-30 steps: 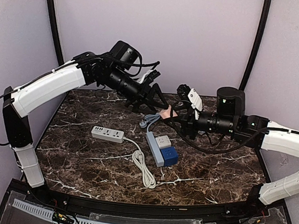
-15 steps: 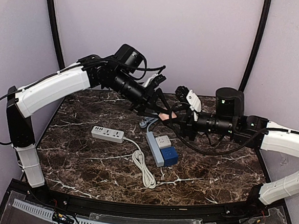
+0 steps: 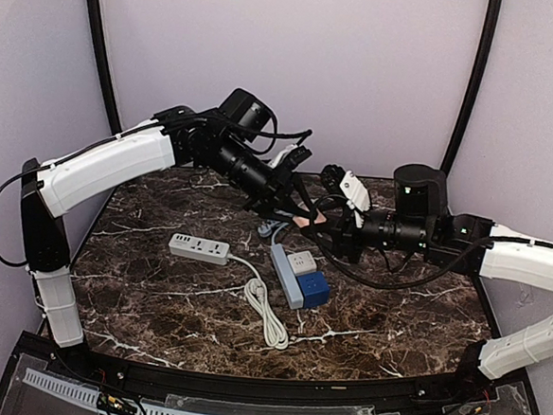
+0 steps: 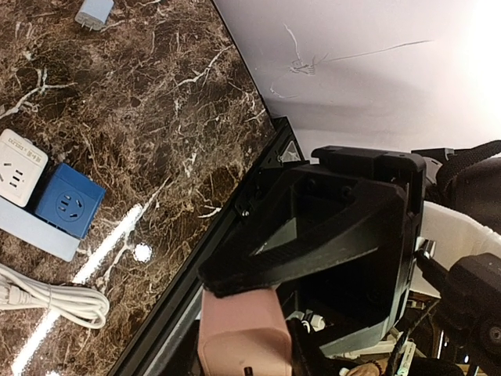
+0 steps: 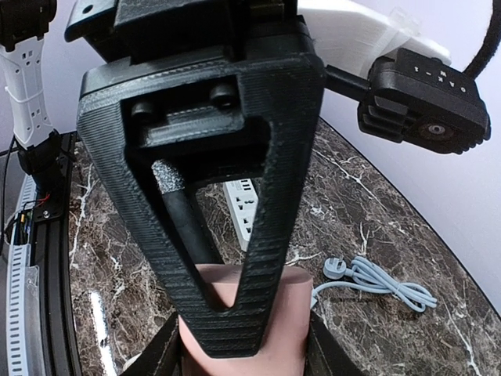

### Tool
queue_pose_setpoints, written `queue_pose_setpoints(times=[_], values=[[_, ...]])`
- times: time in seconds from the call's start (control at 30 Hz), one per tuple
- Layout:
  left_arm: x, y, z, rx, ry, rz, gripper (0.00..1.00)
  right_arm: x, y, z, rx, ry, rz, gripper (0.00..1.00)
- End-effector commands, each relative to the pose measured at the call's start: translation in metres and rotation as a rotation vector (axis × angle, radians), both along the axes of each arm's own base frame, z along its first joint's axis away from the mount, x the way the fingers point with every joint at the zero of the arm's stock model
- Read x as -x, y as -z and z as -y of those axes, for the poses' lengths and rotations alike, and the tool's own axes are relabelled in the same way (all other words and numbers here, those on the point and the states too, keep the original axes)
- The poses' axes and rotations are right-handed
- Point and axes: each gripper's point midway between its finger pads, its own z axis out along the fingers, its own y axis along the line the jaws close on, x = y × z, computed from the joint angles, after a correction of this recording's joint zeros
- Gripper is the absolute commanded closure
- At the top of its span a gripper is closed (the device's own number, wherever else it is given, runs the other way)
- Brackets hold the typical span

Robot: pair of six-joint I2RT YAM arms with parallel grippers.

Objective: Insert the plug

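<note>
A pink plug (image 3: 311, 219) hangs in mid-air above the back of the table. My right gripper (image 3: 321, 222) is shut on it; in the right wrist view (image 5: 239, 362) my fingers clamp its two sides. My left gripper (image 3: 304, 214) reaches in from the left, open, with one black finger (image 5: 274, 196) across the near face of the plug (image 5: 337, 313) and the other behind it. In the left wrist view the plug (image 4: 244, 337) sits at the bottom edge. Below lies a grey-blue power strip (image 3: 286, 277) with a white adapter (image 3: 301, 261) and a blue adapter (image 3: 313, 287).
A white power strip (image 3: 199, 249) lies at mid-left, its coiled white cord (image 3: 265, 313) running toward the front. A grey cable with its own plug (image 3: 273, 225) lies under the grippers, also in the right wrist view (image 5: 383, 287). Black frame posts stand at the back corners.
My left arm has swung right and down until its fingers straddle the pink plug. My right gripper with the plug has stayed nearly still.
</note>
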Motion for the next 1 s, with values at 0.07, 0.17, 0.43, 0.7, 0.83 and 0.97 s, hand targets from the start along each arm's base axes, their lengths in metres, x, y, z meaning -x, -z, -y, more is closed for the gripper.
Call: queue_pose_setpoints(times=[0.07, 0.17, 0.43, 0.7, 0.83, 0.97], values=[[0.006, -0.008, 0.003, 0.026, 0.031, 0.011, 0.84, 0.001, -0.01, -0.006, -0.016, -0.005, 0.029, 0.82], [0.006, -0.007, 0.004, 0.025, 0.036, 0.005, 0.98, 0.001, -0.009, -0.006, -0.015, 0.001, 0.031, 0.76], [0.006, -0.012, 0.003, 0.035, 0.044, 0.034, 0.99, 0.004, -0.005, -0.004, 0.005, -0.008, 0.02, 0.33], [0.006, -0.01, -0.017, -0.044, 0.044, 0.12, 0.99, 0.01, -0.003, 0.014, 0.015, 0.018, 0.036, 0.01], [0.0, -0.009, -0.036, -0.113, 0.032, 0.218, 0.99, 0.015, 0.0, 0.028, 0.024, 0.032, 0.047, 0.01], [-0.011, -0.005, -0.057, -0.201, 0.027, 0.361, 0.99, 0.025, 0.007, 0.041, 0.028, 0.029, 0.048, 0.01]])
